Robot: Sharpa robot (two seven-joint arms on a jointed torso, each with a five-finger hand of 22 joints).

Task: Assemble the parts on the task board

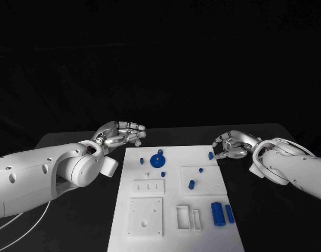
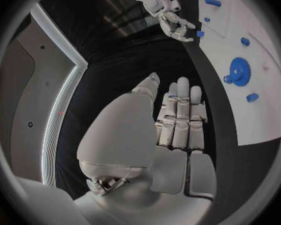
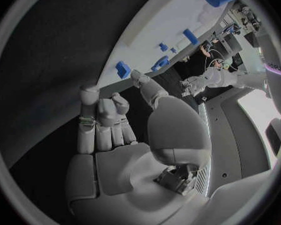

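Note:
The white task board [image 1: 175,244] lies lengthwise in the middle of the table. A blue gear [image 1: 157,160] sits near its far end, with a small blue part [image 1: 145,160] just left of it. Another small blue part [image 1: 210,155] stands at the board's far right edge. My right hand [image 1: 232,144] hovers right beside that part [image 3: 122,69], thumb tip close to it and fingers empty. My left hand [image 1: 119,134] hangs off the board's far left corner with its fingers [image 2: 181,110] straight and together, holding nothing.
Two blue cylinders [image 1: 222,213] lie side by side near the board's right front. Two small blue pegs [image 1: 191,184] stand in a raised square plate. White blocks with holes and slots [image 1: 145,215] fill the left front. Black table surrounds the board.

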